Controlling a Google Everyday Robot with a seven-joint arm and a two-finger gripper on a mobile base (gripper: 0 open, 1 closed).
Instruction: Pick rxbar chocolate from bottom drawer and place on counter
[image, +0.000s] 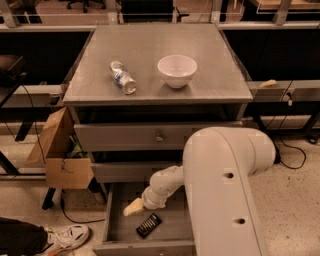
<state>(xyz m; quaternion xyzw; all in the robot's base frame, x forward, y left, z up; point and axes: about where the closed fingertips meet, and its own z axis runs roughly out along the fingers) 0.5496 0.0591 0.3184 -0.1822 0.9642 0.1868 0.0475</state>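
Observation:
The bottom drawer (120, 234) stands pulled open at the foot of the grey cabinet. On its floor lies the rxbar chocolate (149, 225), a small black bar, near the middle front. My gripper (133, 207) reaches down into the drawer, its pale tip just up and left of the bar and apart from it. The big white arm covers the drawer's right half. The counter (155, 75) is the grey top of the cabinet.
A white bowl (177, 70) and a silver can lying on its side rest on the counter. Two upper drawers (159, 136) are shut. A cardboard box (62, 160) stands left of the cabinet; a shoe (67, 236) shows at lower left.

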